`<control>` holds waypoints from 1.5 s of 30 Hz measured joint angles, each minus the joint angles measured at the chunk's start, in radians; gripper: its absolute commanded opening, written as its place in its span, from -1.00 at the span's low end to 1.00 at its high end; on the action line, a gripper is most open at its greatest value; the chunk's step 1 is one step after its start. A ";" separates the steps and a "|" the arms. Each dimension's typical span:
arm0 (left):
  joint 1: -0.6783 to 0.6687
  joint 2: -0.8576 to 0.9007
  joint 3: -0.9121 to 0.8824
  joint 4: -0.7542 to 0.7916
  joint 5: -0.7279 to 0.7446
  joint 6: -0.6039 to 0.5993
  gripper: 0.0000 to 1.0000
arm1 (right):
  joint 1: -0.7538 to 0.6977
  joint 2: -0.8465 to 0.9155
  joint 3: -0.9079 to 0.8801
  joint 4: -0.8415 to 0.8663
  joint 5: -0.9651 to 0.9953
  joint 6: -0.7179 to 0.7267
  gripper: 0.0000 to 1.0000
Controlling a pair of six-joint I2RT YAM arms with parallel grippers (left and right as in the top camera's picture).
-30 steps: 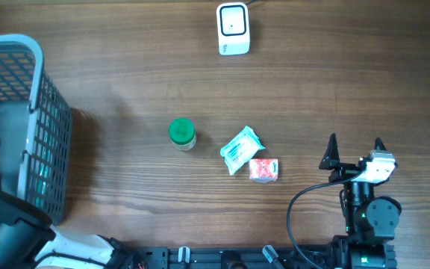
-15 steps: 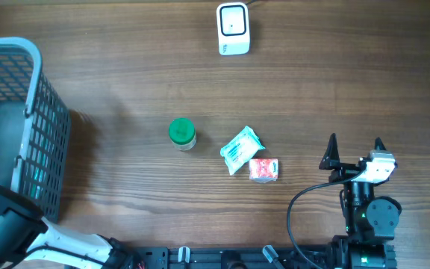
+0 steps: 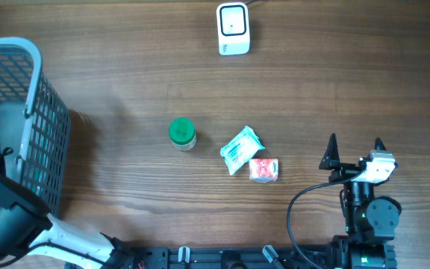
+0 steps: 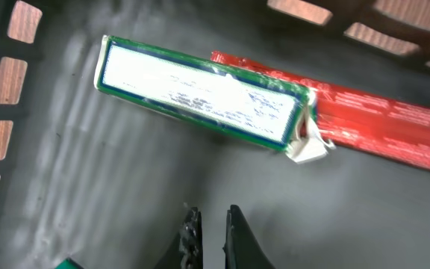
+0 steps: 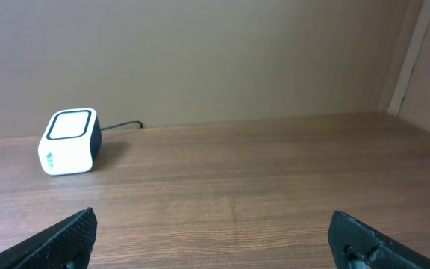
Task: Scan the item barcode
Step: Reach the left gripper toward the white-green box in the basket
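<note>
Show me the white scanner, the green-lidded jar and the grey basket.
white scanner (image 3: pixel 233 28): overhead view, middle of its top face.
green-lidded jar (image 3: pixel 181 131): overhead view, middle of the lid.
grey basket (image 3: pixel 10 42): overhead view, its upper rim.

Looks like a mock shop checkout on a robot test rig. Wood-grain counter (image 3: pixel 125 75) backed by a plain beige wall (image 5: pixel 237 52); white corded barcode scanner (image 5: pixel 69 140) far ahead and to the left of the right claw (image 5: pixel 215 239). Grey mesh shopping basket (image 3: pixel 47 119) around the left claw (image 4: pixel 212 217), with boxed goods (image 4: pixel 200 93) just ahead of it. Small retail packets (image 3: pixel 241 149) and a green-lidded jar (image 3: pixel 181 133) on the counter, left of the right claw.
</note>
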 measured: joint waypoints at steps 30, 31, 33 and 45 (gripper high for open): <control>-0.010 0.000 -0.214 0.325 -0.396 -0.075 -0.92 | 0.000 0.000 0.000 0.000 0.000 0.000 0.99; -0.008 0.000 -0.214 0.325 -0.368 -0.075 -0.92 | 0.000 0.000 0.000 0.000 0.000 0.000 1.00; -0.005 -0.004 -0.214 0.325 -0.327 -0.076 -0.92 | 0.000 0.000 0.000 0.000 0.000 0.000 1.00; -0.182 -0.012 -0.220 0.326 -0.047 -0.078 -0.92 | 0.000 0.000 0.000 0.000 0.000 0.000 0.99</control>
